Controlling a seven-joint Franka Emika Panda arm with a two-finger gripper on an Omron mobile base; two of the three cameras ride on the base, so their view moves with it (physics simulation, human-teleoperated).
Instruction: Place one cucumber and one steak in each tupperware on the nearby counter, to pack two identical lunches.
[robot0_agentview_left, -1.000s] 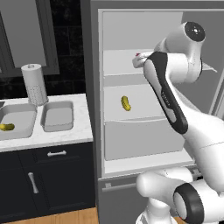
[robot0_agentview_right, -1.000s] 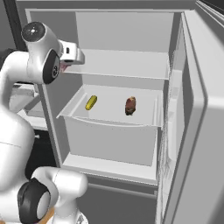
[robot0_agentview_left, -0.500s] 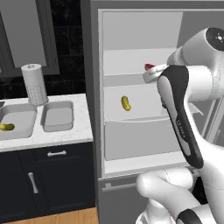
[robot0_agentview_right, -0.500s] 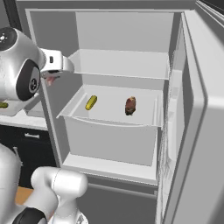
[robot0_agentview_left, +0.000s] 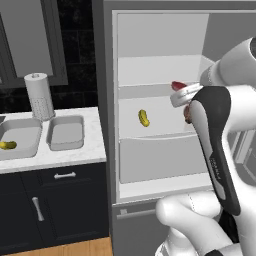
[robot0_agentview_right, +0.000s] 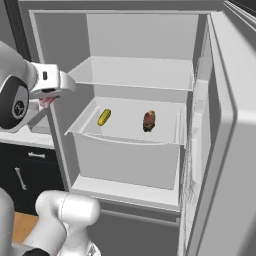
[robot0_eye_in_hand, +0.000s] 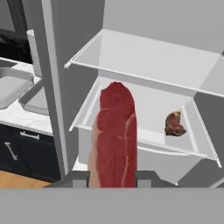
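Here the claw (robot0_eye_in_hand: 113, 178) is clenched on the red-pink steak (robot0_eye_in_hand: 114, 135), gripping its near end between the two fingers. In the hand view the slab's long axis runs straight out along the claw, its rounded far end toward the open fridge (robot0_agentview_right: 145, 80). In the left base view the claw (robot0_agentview_left: 181, 95) hangs just in front of the fridge's middle shelf, a red tip of the steak (robot0_agentview_left: 178, 85) showing beyond it.

On the middle shelf (robot0_agentview_right: 165, 131) a cucumber (robot0_agentview_right: 104, 117) lies with its long axis running front to back and slightly aslant, and the darker brown steak chunk (robot0_agentview_right: 149, 120) sits well apart to its right. The shelf has a raised front lip and bare floor between the two pieces. The fridge door (robot0_agentview_right: 225, 130) stands wide open to the right.

To the left, on the white surface (robot0_agentview_left: 75, 155), two grey tupperware trays sit side by side, almost touching. The nearer tray (robot0_agentview_left: 65, 132) is bare inside; the farther tray (robot0_agentview_left: 20, 137) holds a second cucumber (robot0_agentview_left: 7, 145), lying roughly along the front rim. A paper towel roll (robot0_agentview_left: 39, 96) stands upright behind them.
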